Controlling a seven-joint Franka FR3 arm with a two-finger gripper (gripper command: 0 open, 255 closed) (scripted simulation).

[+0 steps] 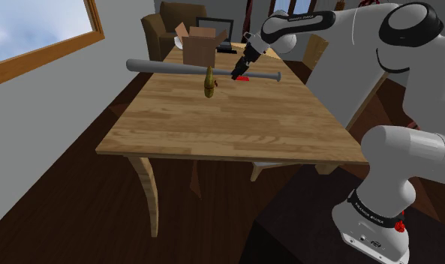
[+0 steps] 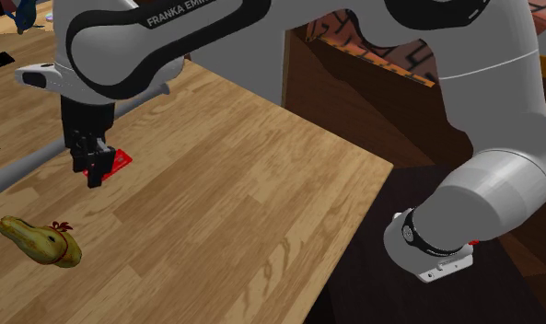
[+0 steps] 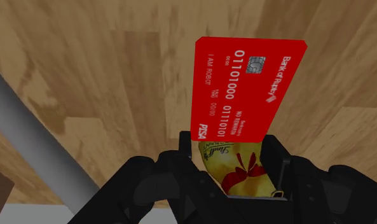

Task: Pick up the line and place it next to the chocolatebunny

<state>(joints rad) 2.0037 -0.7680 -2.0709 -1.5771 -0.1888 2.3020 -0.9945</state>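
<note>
The end effector (image 3: 231,143) has its two black fingers closed on the near end of a red bank card (image 3: 244,83). One finger is at each long edge, so the card is held across its width. The rest of the card sticks out past the fingertips, face toward the wrist camera, showing a chip and raised numbers. I take this card to be the thing the task means, since it is what the fingers have hold of. In the shoulder view it sits directly under the end effector, low over the table (image 1: 236,127). I cannot tell whether it has left the wood.

The gold-wrapped bunny (image 2: 40,241) with its red bow lies near the end effector, off to one side and apart from the card. A long grey rod (image 1: 175,67) lies on the table just past the end effector on its other side.

The card is probably very light, thin, stiff and slick. Weight should be no trouble, but slipping may be. With only the end pinched by its narrow edges, it could pivot or slide out during the carry. A hold nearer the middle of the long edges would be steadier. It should be set down flat on bare wood beside the bunny, without nudging the bunny.
</note>
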